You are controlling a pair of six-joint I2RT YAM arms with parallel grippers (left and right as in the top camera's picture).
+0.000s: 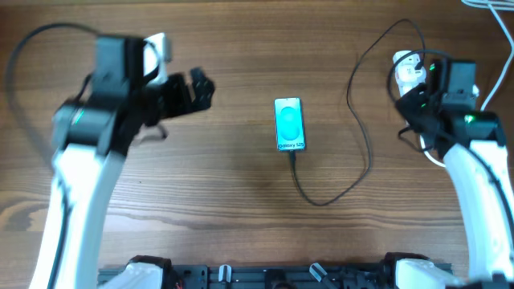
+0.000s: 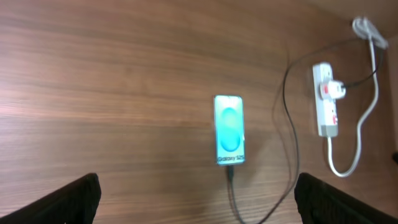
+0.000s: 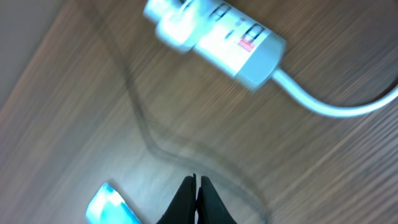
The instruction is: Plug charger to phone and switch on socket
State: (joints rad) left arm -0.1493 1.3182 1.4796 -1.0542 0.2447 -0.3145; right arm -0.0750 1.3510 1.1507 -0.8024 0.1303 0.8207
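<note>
Closest to its lens, the right gripper [image 3: 196, 186] has both fingers pressed together on nothing, near the one socket [image 3: 217, 37]. Its left gripper [image 2: 198, 183] counterpart is spread wide, empty. One phone [image 1: 289, 124] lies screen-up mid-table [image 1: 201, 209], the single charger [image 1: 365, 152] meeting its Galaxy-text end.

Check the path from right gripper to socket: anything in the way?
Nothing upright. In the right wrist view, only the thin black charger cable lies flat across the gap between the right gripper and the white oblong power strip.
</note>
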